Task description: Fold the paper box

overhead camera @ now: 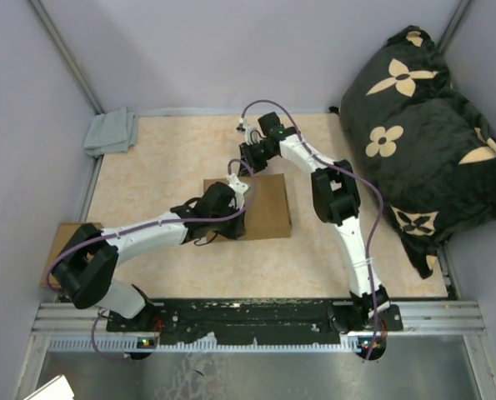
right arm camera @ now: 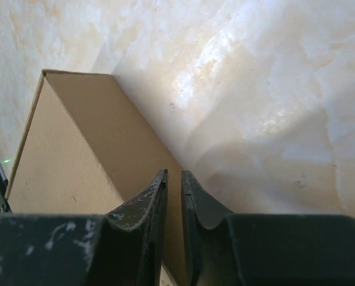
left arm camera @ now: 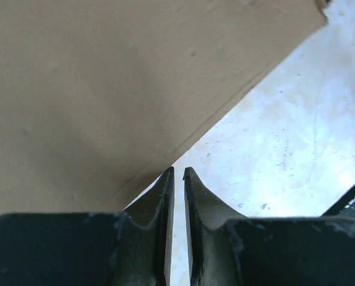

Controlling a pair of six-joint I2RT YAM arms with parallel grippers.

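Note:
The paper box (overhead camera: 268,208) lies as a closed brown block in the middle of the table. My left gripper (overhead camera: 241,200) is at the box's left part, over its top. In the left wrist view the jaws (left arm camera: 178,170) stand a narrow slit apart, with bare table showing through and the box (left arm camera: 105,89) just beyond the tips. My right gripper (overhead camera: 246,169) hangs at the box's far edge. Its tips (right arm camera: 173,173) are also slightly apart and hold nothing, right above the box's side wall (right arm camera: 64,161).
A grey cloth (overhead camera: 112,132) lies in the far left corner. A black cushion with beige flowers (overhead camera: 423,125) fills the right side. A smaller cardboard piece (overhead camera: 62,237) pokes out under the left arm at the table's left edge. A metal rail (overhead camera: 256,317) runs along the front.

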